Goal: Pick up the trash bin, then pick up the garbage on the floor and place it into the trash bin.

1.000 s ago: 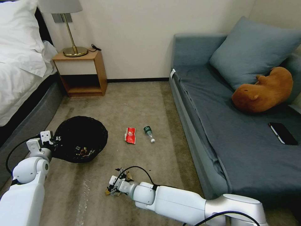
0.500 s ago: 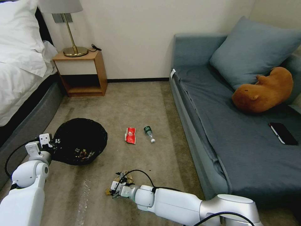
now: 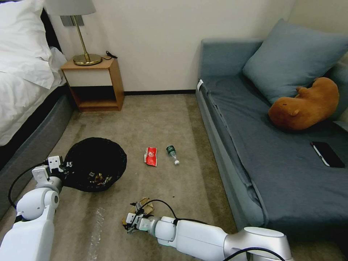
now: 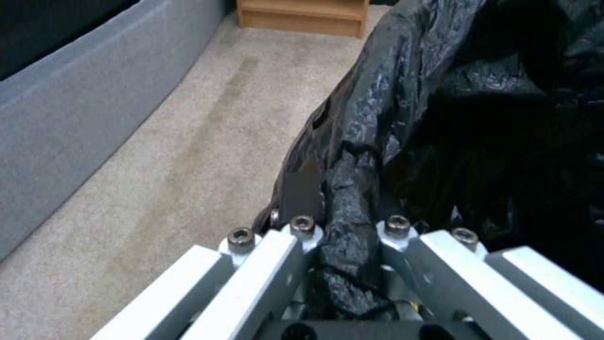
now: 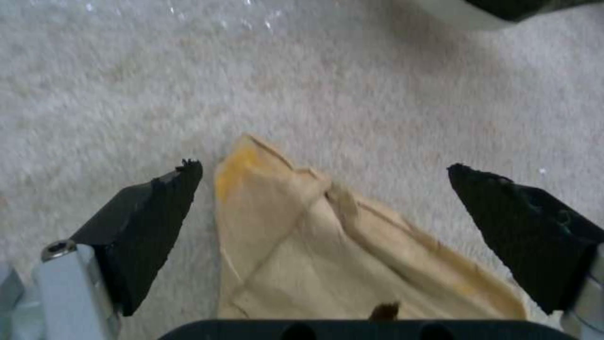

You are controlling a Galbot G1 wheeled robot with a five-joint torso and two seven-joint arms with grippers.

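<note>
Garbage (image 3: 150, 156), three pieces, one trash bin (image 3: 95, 164)

Left gripper (image 4: 352, 236) clamped on a bunched fold of the trash bin (image 4: 440, 118) liner, crinkled black plastic pinched between the fingers (image 4: 302, 189). Beige carpet (image 4: 188, 156) beside the gripper, grey bed base (image 4: 82, 104) further out, wooden nightstand (image 4: 302, 16) ahead.

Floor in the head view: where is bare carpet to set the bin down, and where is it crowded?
Bare carpet lies between the nightstand and the trash bin, and between the bottle and the sofa. It is crowded around the right gripper, open over the paper bag, and beside the red packet.
</note>
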